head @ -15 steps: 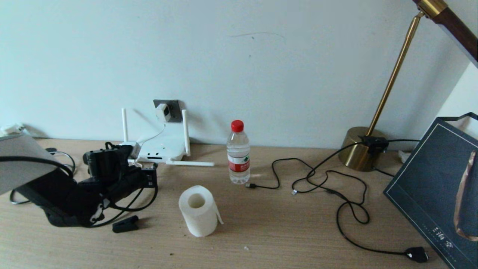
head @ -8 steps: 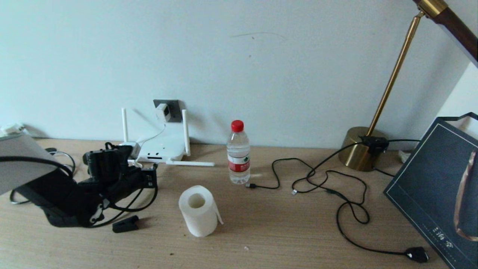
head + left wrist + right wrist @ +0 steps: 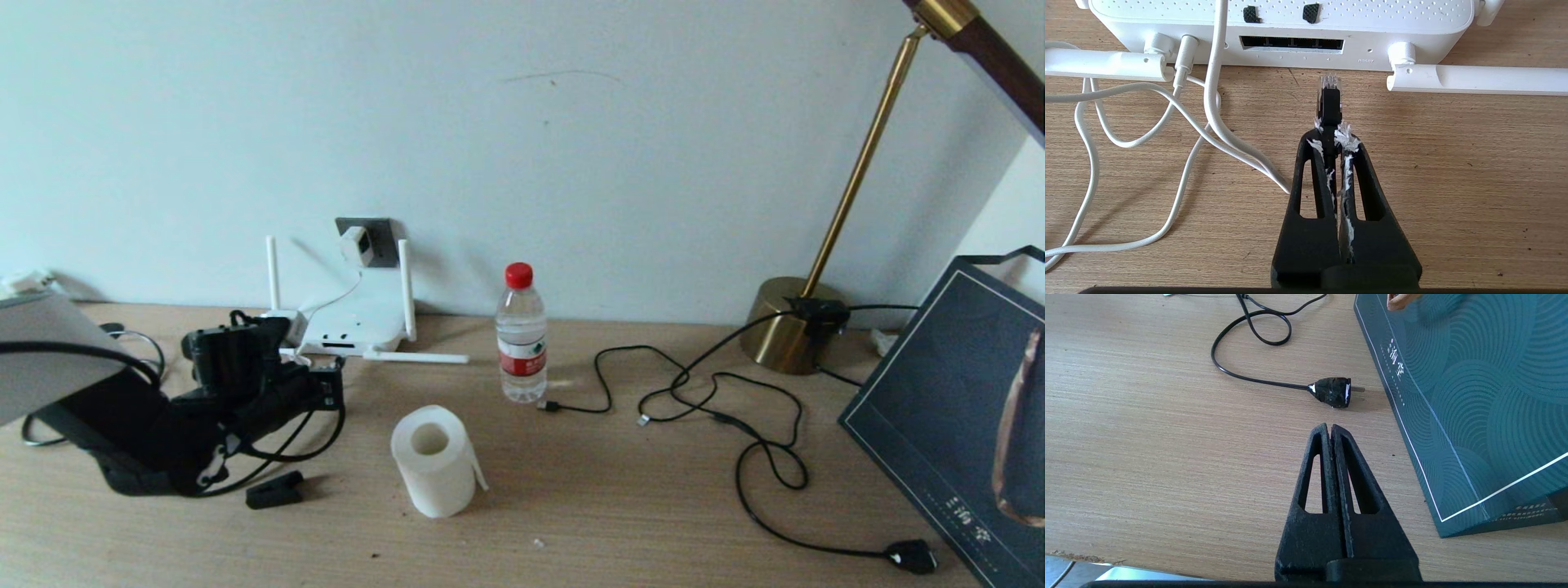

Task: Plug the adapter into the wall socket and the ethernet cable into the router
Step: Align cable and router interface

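Thin black ethernet cable with clear clip connector pinched in left gripper, tip just short of dark port row on flat white router, apart from it. Small white boxy adapter seated in dark grey wall socket above router. Right gripper clenched, empty, over wooden table near black two-pin plug.

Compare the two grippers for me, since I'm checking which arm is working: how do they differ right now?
The left gripper is shut on the black ethernet cable, its clear connector aimed at the flat white router. The right gripper is shut on nothing, above bare wooden table near a black two-pin plug. Both have black fingers.
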Controlling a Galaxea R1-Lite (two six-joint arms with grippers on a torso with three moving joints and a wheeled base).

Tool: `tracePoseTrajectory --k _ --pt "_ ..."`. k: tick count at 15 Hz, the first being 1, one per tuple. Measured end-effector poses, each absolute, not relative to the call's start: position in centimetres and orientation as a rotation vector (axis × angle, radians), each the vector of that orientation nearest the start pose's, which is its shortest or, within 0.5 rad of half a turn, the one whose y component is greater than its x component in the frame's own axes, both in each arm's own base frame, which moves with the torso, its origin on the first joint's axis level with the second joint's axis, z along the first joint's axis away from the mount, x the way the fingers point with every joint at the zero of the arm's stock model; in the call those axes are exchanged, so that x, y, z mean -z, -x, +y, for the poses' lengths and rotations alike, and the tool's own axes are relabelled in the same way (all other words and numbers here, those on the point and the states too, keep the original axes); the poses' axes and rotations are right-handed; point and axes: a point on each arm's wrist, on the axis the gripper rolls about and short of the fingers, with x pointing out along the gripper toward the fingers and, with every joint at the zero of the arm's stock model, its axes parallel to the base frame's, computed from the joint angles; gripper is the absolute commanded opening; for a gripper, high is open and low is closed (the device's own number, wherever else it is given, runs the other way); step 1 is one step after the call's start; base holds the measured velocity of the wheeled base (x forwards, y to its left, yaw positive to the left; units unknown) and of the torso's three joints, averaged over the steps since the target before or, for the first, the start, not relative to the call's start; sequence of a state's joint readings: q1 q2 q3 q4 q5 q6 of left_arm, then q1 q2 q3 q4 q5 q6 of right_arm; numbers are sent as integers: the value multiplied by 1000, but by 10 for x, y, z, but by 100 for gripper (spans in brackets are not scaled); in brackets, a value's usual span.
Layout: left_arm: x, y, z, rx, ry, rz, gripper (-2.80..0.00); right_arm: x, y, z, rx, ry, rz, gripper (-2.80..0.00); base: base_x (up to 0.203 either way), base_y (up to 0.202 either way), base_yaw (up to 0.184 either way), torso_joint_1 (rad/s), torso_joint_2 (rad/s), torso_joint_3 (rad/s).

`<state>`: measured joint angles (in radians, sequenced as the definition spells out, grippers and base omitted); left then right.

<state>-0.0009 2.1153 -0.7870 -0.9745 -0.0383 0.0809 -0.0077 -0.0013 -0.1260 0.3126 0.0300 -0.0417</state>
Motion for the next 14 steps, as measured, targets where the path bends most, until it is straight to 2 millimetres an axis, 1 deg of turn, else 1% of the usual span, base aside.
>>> tracePoseTrajectory --k 14 --pt "-70 -364 -1 53 -73 356 -280 -78 36 1 -26 38 185 -280 0 0 0 0 0 0"
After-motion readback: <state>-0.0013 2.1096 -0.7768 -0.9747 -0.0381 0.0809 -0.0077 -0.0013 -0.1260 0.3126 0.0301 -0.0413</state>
